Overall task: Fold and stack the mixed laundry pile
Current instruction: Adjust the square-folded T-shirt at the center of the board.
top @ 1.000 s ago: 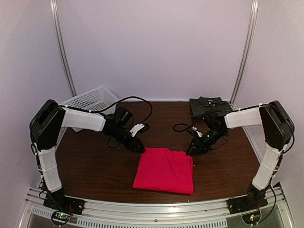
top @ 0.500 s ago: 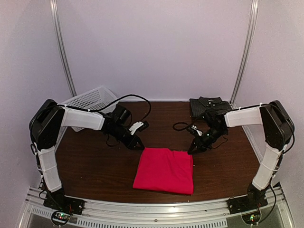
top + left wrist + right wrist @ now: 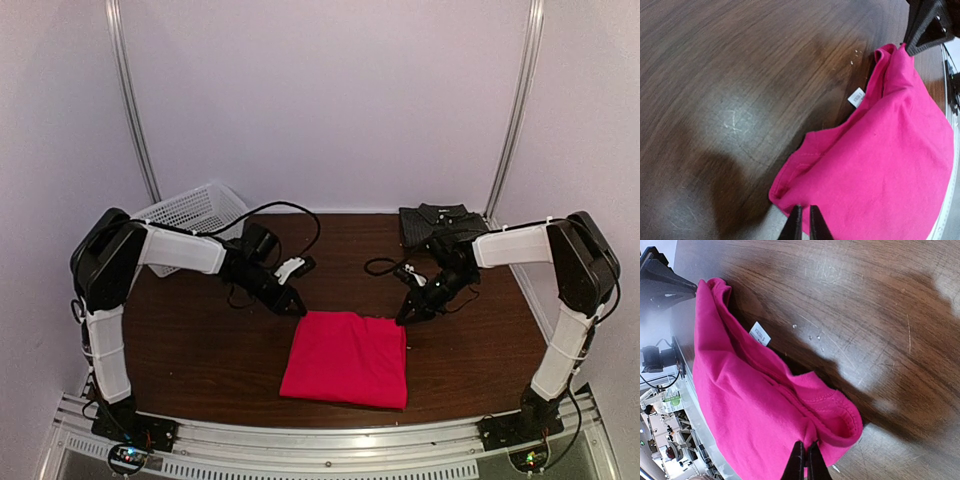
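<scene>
Where the tabletop (image 3: 200,350) nears its front edge, a little right of the middle, we see the red-pink T-shirt (image 3: 347,358) lying folded into a rough rectangle. The left gripper (image 3: 293,305) sits at the T-shirt's far left corner, and its fingertips (image 3: 795,227) are pressed almost together on the hem there, pinching the cloth. The right gripper (image 3: 405,315) is at the far right corner, jaws closed tight on the rolled edge of the fabric, which rises slightly off the wood at that spot. Between the two corners the far edge of the T-shirt is rumpled and layered, and a small white tag (image 3: 856,97) pokes out from it onto the wood.

We find the dark pinstriped shirt (image 3: 435,221) folded in the far right corner of the tabletop, well apart from the T-shirt and touched by neither gripper. A white lattice basket (image 3: 190,210) stands tilted at the far left corner.
</scene>
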